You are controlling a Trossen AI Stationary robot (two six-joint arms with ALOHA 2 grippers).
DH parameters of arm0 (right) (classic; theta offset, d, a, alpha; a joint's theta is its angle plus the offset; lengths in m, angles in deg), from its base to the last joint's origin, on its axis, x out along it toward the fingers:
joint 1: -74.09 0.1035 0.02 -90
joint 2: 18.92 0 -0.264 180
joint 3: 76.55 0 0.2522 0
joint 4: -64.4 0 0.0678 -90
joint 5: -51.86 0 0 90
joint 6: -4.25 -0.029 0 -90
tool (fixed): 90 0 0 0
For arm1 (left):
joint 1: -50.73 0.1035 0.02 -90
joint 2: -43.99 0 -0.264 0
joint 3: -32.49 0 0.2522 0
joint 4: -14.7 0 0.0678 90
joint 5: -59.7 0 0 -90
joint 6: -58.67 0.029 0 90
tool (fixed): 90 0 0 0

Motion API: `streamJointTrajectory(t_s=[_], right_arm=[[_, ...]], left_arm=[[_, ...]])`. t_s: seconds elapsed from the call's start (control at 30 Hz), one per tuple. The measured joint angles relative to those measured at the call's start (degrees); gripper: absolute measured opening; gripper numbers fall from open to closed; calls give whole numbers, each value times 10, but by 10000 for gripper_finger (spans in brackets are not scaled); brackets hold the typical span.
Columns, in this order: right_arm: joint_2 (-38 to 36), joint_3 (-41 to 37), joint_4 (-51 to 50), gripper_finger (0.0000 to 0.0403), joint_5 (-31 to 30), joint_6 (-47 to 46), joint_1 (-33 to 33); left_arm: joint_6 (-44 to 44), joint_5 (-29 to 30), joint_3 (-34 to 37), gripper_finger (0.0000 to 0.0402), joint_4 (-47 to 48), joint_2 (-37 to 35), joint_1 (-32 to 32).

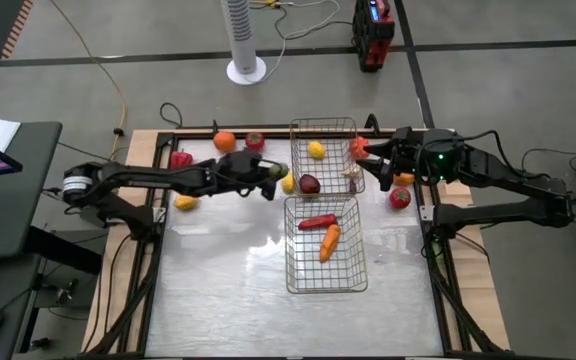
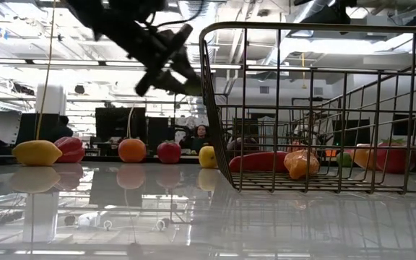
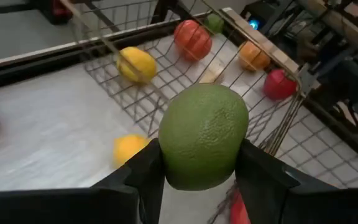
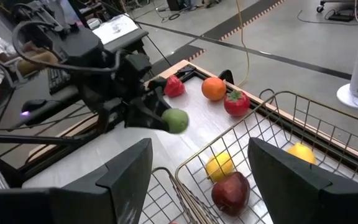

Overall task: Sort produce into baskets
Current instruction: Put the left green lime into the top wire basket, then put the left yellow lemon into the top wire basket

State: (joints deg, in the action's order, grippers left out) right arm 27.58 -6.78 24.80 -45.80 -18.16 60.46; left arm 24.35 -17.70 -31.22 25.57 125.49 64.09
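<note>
Carrying a green lime (image 3: 204,137) clenched in its jaws, the left gripper (image 1: 271,172) hovers beside the far basket (image 1: 324,125) for dropping, while the right gripper (image 1: 376,152) waits with jaws released

A green lime (image 3: 202,135) is sitting raised off the table, just left of the far wire basket (image 1: 323,128).

- The left gripper (image 1: 271,173) is stretched across the table, raised off the surface, fingers (image 3: 148,171) clamped on a green lime (image 3: 202,135).
- The right gripper (image 1: 368,155) hovers with fingers (image 4: 126,171) spread apart.
</note>
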Motion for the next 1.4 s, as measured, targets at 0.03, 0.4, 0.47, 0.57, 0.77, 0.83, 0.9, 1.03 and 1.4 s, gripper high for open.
streamJointTrajectory(t_s=[0.03, 0.4, 0.47, 0.57, 0.77, 0.83, 0.9, 1.03, 1.4], right_arm=[[0, 0, 1, 291, 0, 0, 0], [0, 0, 5, 291, 0, -7, 1], [0, 0, 5, 291, 0, -7, 1], [0, 0, 5, 291, 0, -7, 1], [0, 0, 4, 291, -1, -7, 1], [0, 0, 4, 291, -1, -6, 0], [0, 0, 4, 291, -1, -6, 0], [0, 0, 0, 291, -6, -2, 0], [0, 0, -13, 291, -13, -2, 0]], left_arm=[[-2, -3, -14, 154, -3, 18, 0], [32, -37, -248, 183, 106, 198, 2], [35, -28, -287, 205, 162, 218, 5], [58, -35, -321, 243, 223, 237, 10], [113, -81, -332, 285, 244, 223, 18], [125, -71, -332, 286, 267, 209, 22], [150, -54, -331, 283, 294, 196, 24], [180, -49, -292, 276, 311, 164, 27], [162, -50, -115, 270, 477, 5, 39]])
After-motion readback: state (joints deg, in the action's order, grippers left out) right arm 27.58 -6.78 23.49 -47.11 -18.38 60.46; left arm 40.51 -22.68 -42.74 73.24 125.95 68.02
